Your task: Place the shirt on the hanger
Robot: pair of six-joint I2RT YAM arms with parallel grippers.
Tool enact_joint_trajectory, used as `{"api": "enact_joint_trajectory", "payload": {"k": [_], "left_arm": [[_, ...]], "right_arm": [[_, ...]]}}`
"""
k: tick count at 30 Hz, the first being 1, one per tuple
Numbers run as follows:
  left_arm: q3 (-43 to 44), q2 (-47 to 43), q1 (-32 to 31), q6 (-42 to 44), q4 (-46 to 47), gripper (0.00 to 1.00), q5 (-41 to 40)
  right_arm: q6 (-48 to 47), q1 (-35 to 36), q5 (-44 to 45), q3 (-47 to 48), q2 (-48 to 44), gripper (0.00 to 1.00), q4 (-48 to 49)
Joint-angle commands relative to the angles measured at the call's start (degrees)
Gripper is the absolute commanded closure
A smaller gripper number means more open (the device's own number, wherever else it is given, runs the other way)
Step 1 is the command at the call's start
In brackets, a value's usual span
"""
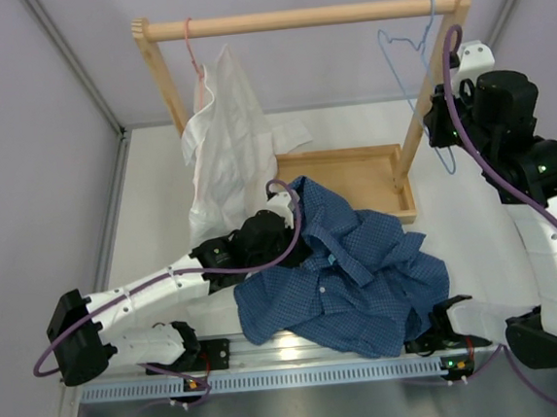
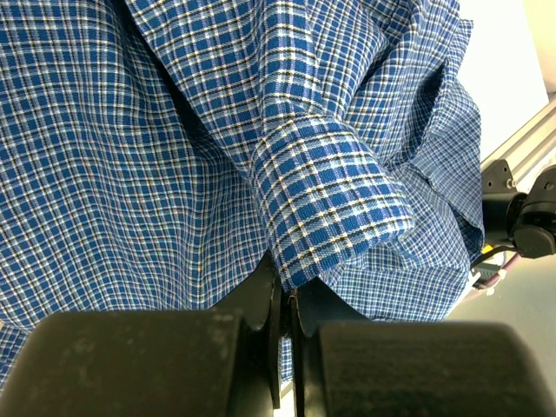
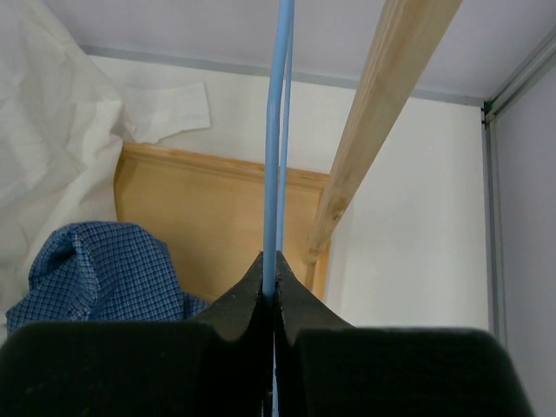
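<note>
Black fingers of the left gripper (image 2: 283,282) fill the bottom of the left wrist view. They are pressed together on a fold of the dark blue fine-checked button-up shirt (image 2: 174,174).

In the right wrist view, the right gripper (image 3: 271,265) is clamped on the thin light-blue wire hanger (image 3: 278,130), which rises straight up the frame.

In the top view, the shirt (image 1: 353,280) lies crumpled at lower centre. The left arm reaches low to its left edge, and the right arm stands raised at upper right.

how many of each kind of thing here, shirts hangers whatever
Shirts: 2 (blue checked shirt, white shirt)
Hangers: 2 (light-blue hanger, pink hanger)
Wooden rack: 1
Wooden tray: 1
Total: 6
</note>
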Motion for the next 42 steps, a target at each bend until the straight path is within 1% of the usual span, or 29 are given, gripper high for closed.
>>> {"api": "enact_joint_trajectory", "payload": {"k": [1, 2, 7, 12, 15, 16, 17, 20, 21, 22, 23, 24, 25, 26, 27, 28, 30, 34, 39, 40, 42], "left_arm": [[1.96, -0.8, -0.1, -0.85, 0.57, 1.0, -1.35], [2.23, -0.62, -0.1, -0.85, 0.57, 1.0, -1.35], [3.2, 0.17, -0.02, -1.11, 0.57, 1.0, -1.18], [3.2, 0.61, -0.02, -1.47, 0.57, 1.0, -1.53], [3.98, 1.23, -0.02, -1.91, 0.48, 1.0, -2.49], [5.03, 1.4, -0.02, -1.91, 0.57, 1.0, -2.84], [5.74, 1.84, -0.02, -1.73, 0.22, 1.0, -3.72], [8.99, 2.72, 0.07, -1.64, -1.36, 1.0, -7.48], [9.78, 3.68, 0.42, -1.56, -2.32, 1.0, -7.94], [10.66, 4.12, 1.9, -1.47, -2.6, 1.0, -7.94], [12.32, 4.82, 2.79, -1.12, -2.68, 1.0, -7.25], [13.55, 5.79, 3.93, -0.68, -3.21, 1.0, -4.72], [14.87, 7.89, 5.59, 0.46, -3.65, 1.0, -4.0], [17.93, 9.04, 6.13, 1.34, -4.26, 1.0, -3.73], [19.53, 10.36, 6.92, 2.82, -4.96, 1.0, -3.29], [21.11, 13.15, 8.49, 3.45, -6.36, 1.0, -2.68], [24.88, 15.89, 10.43, 4.5, -7.51, 1.0, -1.27], [28.15, 20.91, 14.91, 5.39, -7.96, 1.0, 2.5], [31.14, 25.65, 16.51, 6.09, -7.96, 1.0, 4.1], [32.28, 26.27, 16.77, 6.27, -7.87, 1.0, 6.1], [33.25, 28.02, 16.95, 6.36, -8.05, 1.0, 6.64]], "right_arm": [[-0.31, -0.85, -2.34, 2.78, -2.89, 1.0, 8.07], [-0.83, -0.85, -3.56, 2.69, -3.41, 1.0, 8.86], [-1.1, -0.94, -2.61, 3.66, -3.5, 1.0, 10.88], [-0.58, -0.94, -4.36, 3.92, -4.21, 1.0, 12.55], [-0.14, -0.85, -6.65, 4.01, -4.82, 1.0, 11.07], [-0.13, -0.94, -8.31, 4.53, -5.0, 1.0, 9.5], [-0.13, -0.94, -9.37, 4.45, -5.43, 1.0, 5.65], [0.74, -0.85, -13.58, -1.68, -10.61, 1.0, 1.58], [1.09, -0.85, -15.42, -6.58, -12.54, 1.0, 1.14], [1.44, -0.85, -20.4, -8.8, -16.21, 1.0, 0.61], [1.45, -0.85, -23.06, -11.17, -17.9, 1.0, -0.01], [1.45, -0.94, -25.26, -15.89, -19.66, 1.0, -1.23], [1.36, -0.85, -27.37, -18.12, -22.98, 1.0, -1.85], [1.53, -0.59, -29.66, -20.49, -24.58, 1.0, -2.38], [1.88, 0.63, -30.2, -24.69, -26.51, 1.0, -2.38], [2.5, 1.08, -31.34, -26.3, -29.58, 1.0, -2.56], [3.2, 2.74, -31.96, -29.81, -31.62, 1.0, -3.7], [5.05, 5.21, -31.0, -32.99, -36.54, 1.0, -7.03], [5.4, 6.62, -30.65, -32.99, -39.36, 1.0, -9.59], [5.4, 6.62, -30.21, -32.99, -40.06, 1.0, -9.94], [5.49, 6.97, -29.95, -32.82, -40.59, 1.0, -10.82]]}}
